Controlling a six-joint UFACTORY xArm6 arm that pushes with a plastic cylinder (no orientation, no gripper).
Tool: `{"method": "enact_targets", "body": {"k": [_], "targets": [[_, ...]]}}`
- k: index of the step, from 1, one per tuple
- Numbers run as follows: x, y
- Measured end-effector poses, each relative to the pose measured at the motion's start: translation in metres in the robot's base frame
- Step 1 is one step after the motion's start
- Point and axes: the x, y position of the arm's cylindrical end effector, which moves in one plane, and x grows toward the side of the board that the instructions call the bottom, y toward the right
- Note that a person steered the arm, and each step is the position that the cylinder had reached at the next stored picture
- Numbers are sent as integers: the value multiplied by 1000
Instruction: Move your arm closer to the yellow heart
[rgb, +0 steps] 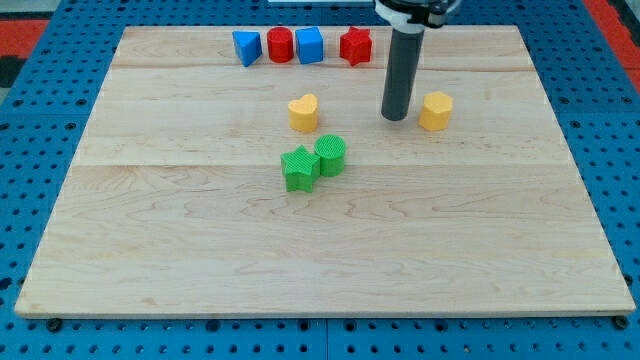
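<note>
Jaws: none fitted, rod tip (395, 117) resting upper centre beside yellow hexagon (435, 111), standing right of yellow heart (303, 113), approach pending.

The arm shows only as a straight rod (401, 70) near the top of the frame, right of centre. It is a smooth, round, dark grey cylinder of even thickness, lit a little paler down one side. Its upper end sits in a white collar (412, 12) with a black band, cut off by the top edge. My tip (395, 118) ends flat and blunt
</note>
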Motion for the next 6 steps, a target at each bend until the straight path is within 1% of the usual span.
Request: {"method": "enact_targets", "body": {"k": [1,2,3,4,5,6], "targets": [[-19,39],[0,60],[5,-9],[24,-72],[37,-98],[33,-152]]}}
